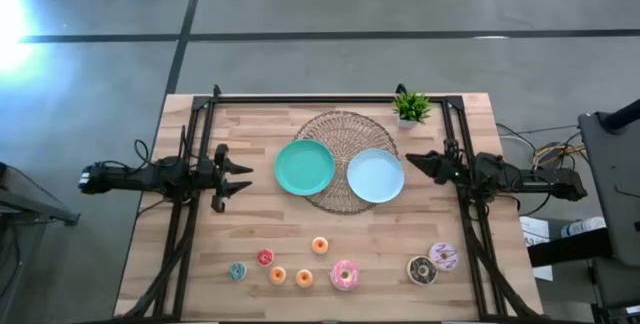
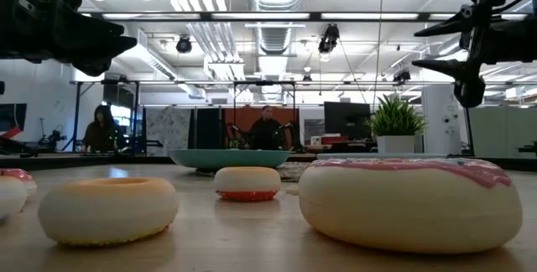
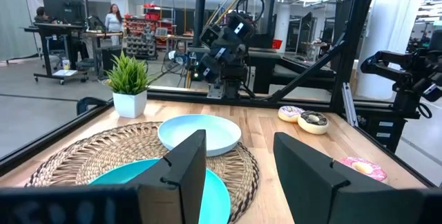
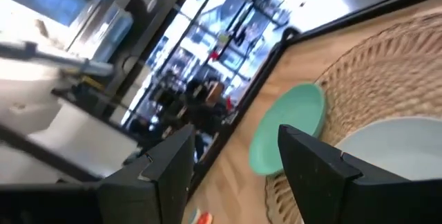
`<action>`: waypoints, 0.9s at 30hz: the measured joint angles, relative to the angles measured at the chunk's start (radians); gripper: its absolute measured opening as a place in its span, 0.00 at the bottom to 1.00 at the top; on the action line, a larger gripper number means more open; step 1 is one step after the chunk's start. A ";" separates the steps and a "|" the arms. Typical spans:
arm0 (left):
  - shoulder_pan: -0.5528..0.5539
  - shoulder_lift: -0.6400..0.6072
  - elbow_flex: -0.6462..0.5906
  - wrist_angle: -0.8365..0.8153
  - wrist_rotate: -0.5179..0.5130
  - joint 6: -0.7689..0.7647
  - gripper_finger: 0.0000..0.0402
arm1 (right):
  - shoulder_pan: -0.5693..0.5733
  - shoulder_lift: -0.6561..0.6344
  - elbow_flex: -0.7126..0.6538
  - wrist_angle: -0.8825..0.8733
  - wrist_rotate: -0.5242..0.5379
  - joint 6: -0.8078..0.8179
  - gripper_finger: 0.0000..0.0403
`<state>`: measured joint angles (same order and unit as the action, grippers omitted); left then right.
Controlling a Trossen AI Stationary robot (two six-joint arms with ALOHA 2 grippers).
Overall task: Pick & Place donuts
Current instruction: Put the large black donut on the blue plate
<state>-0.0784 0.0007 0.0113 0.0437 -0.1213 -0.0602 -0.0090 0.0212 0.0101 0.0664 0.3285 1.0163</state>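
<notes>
Eight donuts are seen lying flat on the wooden table, holes facing up, strung in a loose row along the lower part of the high view. At the lower left of centre are the blue donut, the red donut and three orange donuts, the last set a little higher than the others. The pink donut lies near the bottom centre. Toward the lower right the chocolate donut and the lilac sprinkled donut are found touching each other.

At the frame's centre a teal plate and a light-blue plate rest side by side on a round woven mat; nothing is seen in either plate. A small potted plant stands at the upper right of the table.

The left gripper is held above the table at the left of the frame, fingers parted partway and gripping nothing. The right gripper is held at the right, just beside the light-blue plate, likewise spread apart and empty. In the low view, people are visible at desks in the room behind.
</notes>
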 joint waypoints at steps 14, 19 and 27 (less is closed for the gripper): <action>0.000 0.000 0.000 0.000 0.000 0.000 0.36 | 0.034 0.120 0.028 -0.096 -0.212 0.254 0.50; 0.000 0.000 0.000 0.000 0.000 0.000 0.36 | 0.093 0.318 0.239 -0.495 -0.296 0.210 0.50; 0.000 0.000 0.000 0.000 0.000 0.000 0.36 | 0.155 0.707 0.512 -0.896 -0.584 0.002 0.50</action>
<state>-0.0784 0.0010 0.0114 0.0438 -0.1211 -0.0605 0.1458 0.7284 0.5222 -0.8294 -0.2555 1.0187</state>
